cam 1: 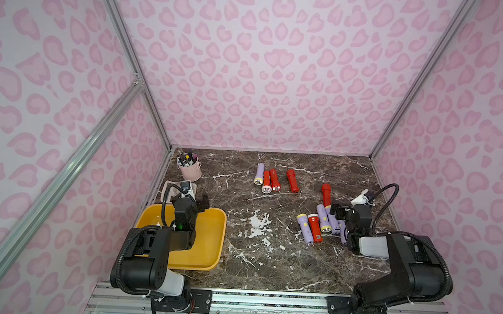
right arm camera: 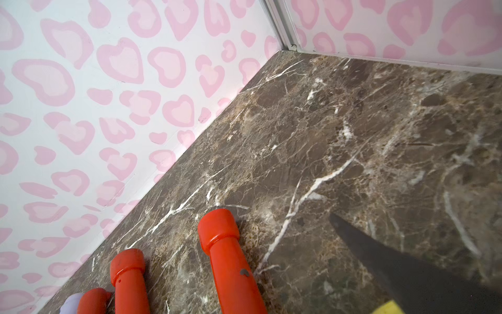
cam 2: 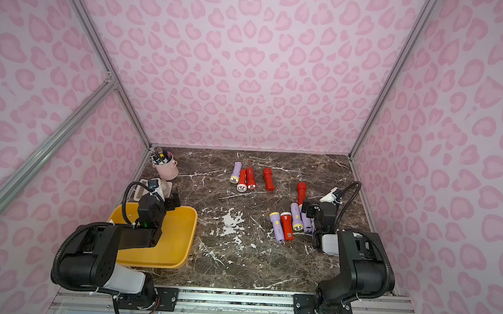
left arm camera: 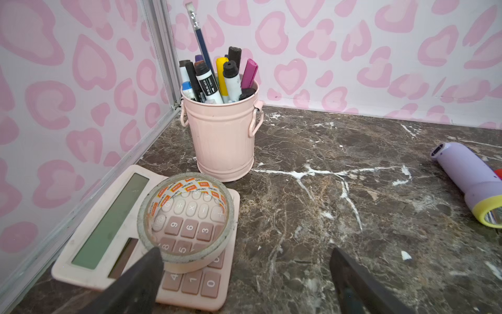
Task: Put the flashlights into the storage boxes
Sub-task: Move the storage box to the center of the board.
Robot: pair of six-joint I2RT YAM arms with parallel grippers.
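Note:
The yellow storage box (cam 1: 208,250) lies at the front left, its visible floor bare, with my left arm over it. Several flashlights lie at the back middle: a lilac one (cam 1: 259,173) and three red ones (cam 1: 274,180). A second cluster lies at the right: a red one (cam 1: 326,194), lilac ones (cam 1: 305,229) and another red one (cam 1: 314,228). My right gripper (cam 1: 338,211) hovers open over this cluster; one finger (right arm camera: 380,258) shows beside a red flashlight (right arm camera: 231,258). My left gripper (left arm camera: 245,254) is open and empty, beyond the box's far edge.
A pink pen cup (left arm camera: 222,136) stands in the back left corner. In front of it lies a beige calculator (left arm camera: 108,231) with a tape roll (left arm camera: 187,220) on it, close to my left finger. Patterned walls close three sides.

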